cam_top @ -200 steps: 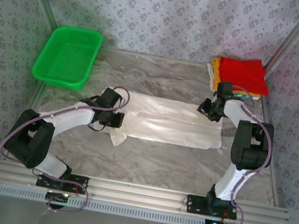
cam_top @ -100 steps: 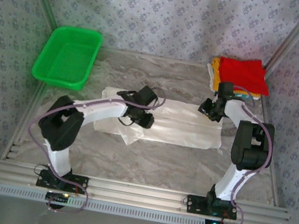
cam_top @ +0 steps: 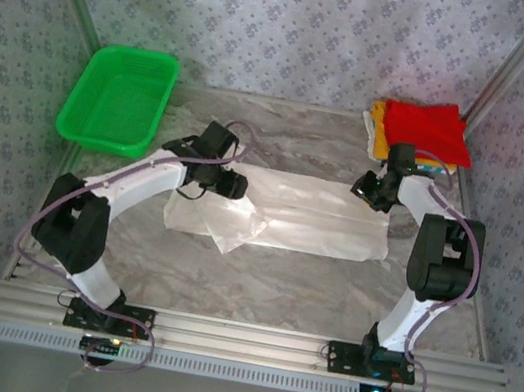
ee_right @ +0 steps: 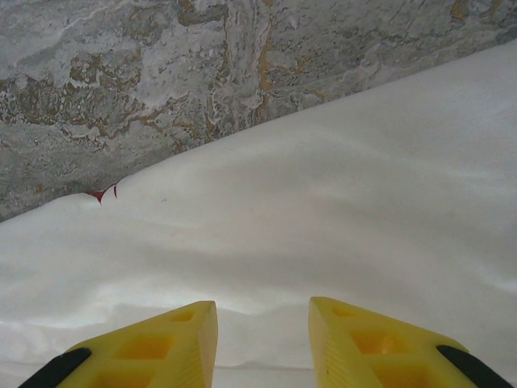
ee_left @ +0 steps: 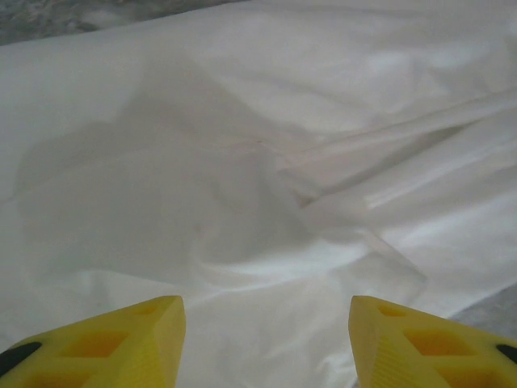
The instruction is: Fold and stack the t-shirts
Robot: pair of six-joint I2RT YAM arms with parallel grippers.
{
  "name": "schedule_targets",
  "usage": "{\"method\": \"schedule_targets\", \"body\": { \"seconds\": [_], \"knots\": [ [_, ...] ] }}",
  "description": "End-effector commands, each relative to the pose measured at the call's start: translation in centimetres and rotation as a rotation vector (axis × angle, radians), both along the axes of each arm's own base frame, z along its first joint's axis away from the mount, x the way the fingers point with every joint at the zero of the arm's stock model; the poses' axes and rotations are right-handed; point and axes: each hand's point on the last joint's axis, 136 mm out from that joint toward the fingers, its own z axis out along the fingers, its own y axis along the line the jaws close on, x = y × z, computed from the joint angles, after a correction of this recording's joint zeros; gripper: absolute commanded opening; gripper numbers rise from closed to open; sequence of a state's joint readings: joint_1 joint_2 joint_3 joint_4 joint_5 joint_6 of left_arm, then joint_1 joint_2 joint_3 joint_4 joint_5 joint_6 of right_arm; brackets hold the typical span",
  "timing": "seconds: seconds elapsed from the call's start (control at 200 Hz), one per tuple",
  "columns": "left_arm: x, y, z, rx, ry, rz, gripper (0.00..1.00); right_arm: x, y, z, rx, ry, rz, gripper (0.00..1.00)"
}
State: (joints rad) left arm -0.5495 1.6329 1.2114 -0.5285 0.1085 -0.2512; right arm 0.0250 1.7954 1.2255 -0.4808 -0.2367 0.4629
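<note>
A large white t-shirt (cam_top: 309,220) lies across the middle of the table as a long folded strip, its left end doubled over with a loose corner pointing toward me. My left gripper (cam_top: 228,185) hovers over that left end, open, with only white cloth (ee_left: 242,162) below its yellow fingers (ee_left: 129,331) and nothing between them (ee_left: 265,305). My right gripper (cam_top: 370,190) sits at the strip's far right corner, jaws partly apart (ee_right: 262,305) over the white cloth (ee_right: 323,210). A speck of red print (ee_right: 101,194) peeks from the cloth's edge. Folded tees are stacked at the back right, red (cam_top: 426,132) on yellow-orange (cam_top: 379,136).
A green mesh basket (cam_top: 116,99) stands at the back left. The marble tabletop (cam_top: 256,286) shows bare between the shirt and the arm bases, and beyond the cloth edge (ee_right: 161,81). Patterned walls and metal posts close in both sides.
The left gripper carried the shirt's left end to the right, opened and let it go, then drew back left and away. The right arm has barely moved.
</note>
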Motion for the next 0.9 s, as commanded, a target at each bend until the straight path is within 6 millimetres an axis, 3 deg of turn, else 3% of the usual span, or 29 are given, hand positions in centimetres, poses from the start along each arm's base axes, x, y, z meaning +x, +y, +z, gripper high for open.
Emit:
{"method": "schedule_targets", "body": {
  "seconds": [0.0, 0.17, 0.51, 0.56, 0.68, 0.789, 0.899],
  "knots": [
    [0.2, -1.8, -0.8, -0.003, 0.017, -0.072, 0.56, -0.3, 0.7, 0.3, 0.015, -0.002, 0.025, 0.37],
    [2.5, -4.2, -2.1, 0.074, 0.037, -0.094, 0.57, -0.3, 0.9, 0.6, 0.017, -0.003, 0.026, 0.37],
    [2.9, -3.0, -6.9, 0.265, 0.135, -0.025, 0.58, -0.1, 0.7, 0.9, 0.018, -0.011, 0.024, 0.37],
    [3.0, -2.5, -7.3, 0.302, 0.134, -0.01, 0.54, 0.0, 0.8, 0.9, 0.023, -0.013, 0.025, 0.37],
    [3.6, -2.1, -7.2, 0.336, 0.107, 0.011, 0.33, 0.0, 0.9, 0.7, 0.026, -0.009, 0.028, 0.37],
    [4.0, -2.3, -6.5, 0.332, 0.095, 0.019, 0.0, -0.1, 0.7, 0.7, 0.025, -0.009, 0.026, 0.37],
    [4.6, -1.9, -4.6, 0.34, 0.046, 0.05, 0.0, -0.3, 0.4, 0.9, 0.024, -0.01, 0.022, 0.37]
  ]
}}
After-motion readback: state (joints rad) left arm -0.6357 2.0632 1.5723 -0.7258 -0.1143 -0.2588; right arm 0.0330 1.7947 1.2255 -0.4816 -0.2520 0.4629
